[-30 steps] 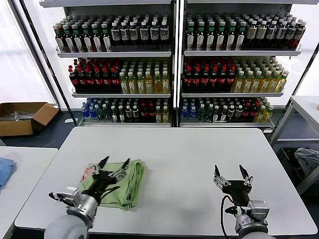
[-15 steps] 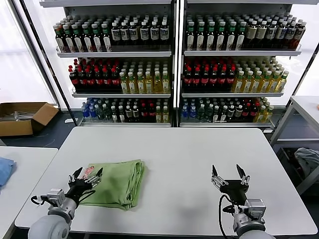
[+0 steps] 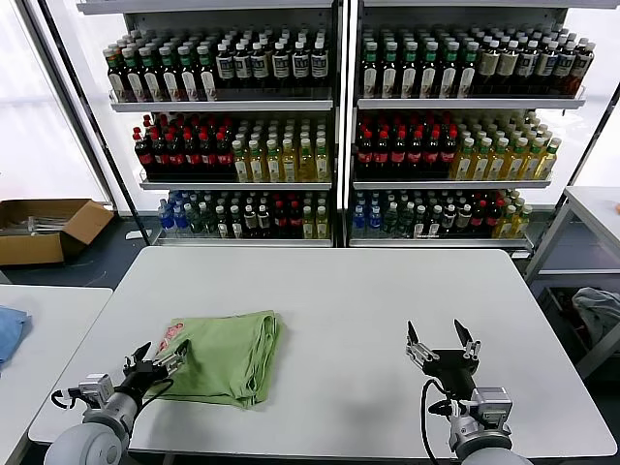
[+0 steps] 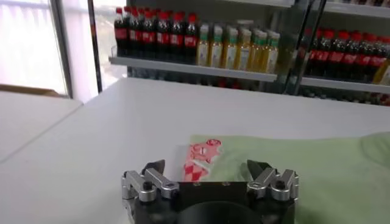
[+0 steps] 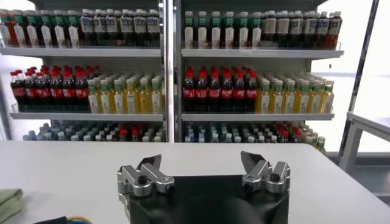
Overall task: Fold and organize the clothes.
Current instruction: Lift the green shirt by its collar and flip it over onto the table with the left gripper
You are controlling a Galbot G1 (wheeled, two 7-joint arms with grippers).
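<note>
From the head camera you see the folded green shirt point(image 3: 225, 355) lying on the white table point(image 3: 368, 300) just ahead of your left gripper point(image 3: 155, 362), which hangs wide open and empty at the shirt's near corner, while your right gripper point(image 3: 441, 341) stands well off to the shirt's right, also spread wide and holding nothing. In the left wrist view the shirt point(image 4: 292, 176) lies straight ahead of the open fingers point(image 4: 153, 168), its red-and-white checked print point(image 4: 202, 158) between them. Your right wrist view shows the empty gripper point(image 5: 201, 164) facing the bottle shelves point(image 5: 244, 85), the shirt point(image 5: 8, 202) only a green edge far to its side.
</note>
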